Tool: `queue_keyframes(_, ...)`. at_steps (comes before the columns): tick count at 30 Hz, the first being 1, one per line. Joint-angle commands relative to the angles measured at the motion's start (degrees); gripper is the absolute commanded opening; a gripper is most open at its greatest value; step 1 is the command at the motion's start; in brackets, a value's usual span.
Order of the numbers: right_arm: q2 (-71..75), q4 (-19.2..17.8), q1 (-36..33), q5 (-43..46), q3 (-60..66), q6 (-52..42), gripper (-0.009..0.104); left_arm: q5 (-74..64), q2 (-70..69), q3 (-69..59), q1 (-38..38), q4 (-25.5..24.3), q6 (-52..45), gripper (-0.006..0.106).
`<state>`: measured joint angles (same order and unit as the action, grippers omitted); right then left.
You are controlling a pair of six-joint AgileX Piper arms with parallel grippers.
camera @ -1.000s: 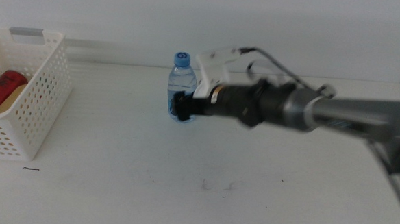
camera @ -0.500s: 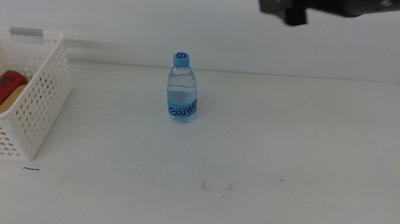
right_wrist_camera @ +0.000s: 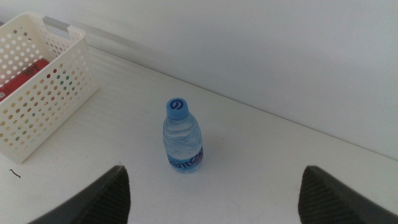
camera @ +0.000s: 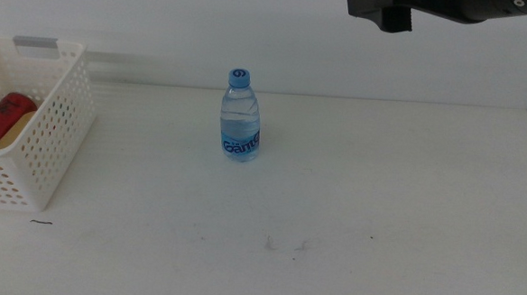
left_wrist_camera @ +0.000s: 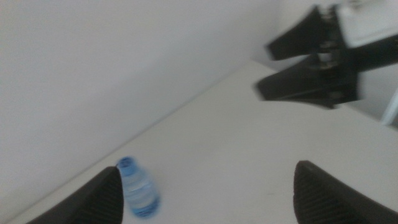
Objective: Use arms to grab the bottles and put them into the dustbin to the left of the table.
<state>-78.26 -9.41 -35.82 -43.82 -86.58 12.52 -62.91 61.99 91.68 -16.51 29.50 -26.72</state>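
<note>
Gone from the bottle's side since a second ago, the arm that had reached across the table (camera: 377,217) from the right now shows only as a dark shape at the top edge of the middle view, leaving the water bottle (camera: 240,116) standing alone and upright on the white surface, exactly where it stood before. Its blue cap (right_wrist_camera: 177,107) and blue label face the cameras, and nothing touches it. The right gripper (right_wrist_camera: 211,196) hangs high above the table with its two dark jaws spread wide; in its wrist view the bottle lies between the two jaw tips but far below them, well apart from either. The left gripper (left_wrist_camera: 205,199) is likewise raised with its jaws set wide, and its blurred wrist view catches the bottle (left_wrist_camera: 138,193) just beside one jaw tip in the picture, though clearly down on the table and out of contact; the other arm's gripper (left_wrist_camera: 311,62) shows dark at the far side of that view. At the table's left end sits the dustbin (camera: 42,140), a white perforated basket well apart from the bottle, with the red can (camera: 1,118) lying inside it.
</note>
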Motion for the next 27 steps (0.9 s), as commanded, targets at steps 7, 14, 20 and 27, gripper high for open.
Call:
queue_keyframes(7,0.23,-0.99,-0.13,0.24,0.28,-0.11,0.083,27.14,-3.07,-26.11,-6.55,-11.42,12.10,0.094)
queue_keyframes(14,0.23,-0.99,-0.13,0.24,0.28,-0.11,0.083,81.07,2.52,-60.02,-14.82,-21.54,21.16,0.094)
queue_keyframes(20,0.23,-0.99,-0.13,0.24,0.28,0.01,0.083,94.95,18.50,-62.29,-14.82,-21.54,21.21,0.094)
queue_keyframes(27,0.23,-0.99,-0.13,0.24,0.28,0.01,0.083,118.29,32.75,-62.02,-14.82,-19.15,20.99,0.094)
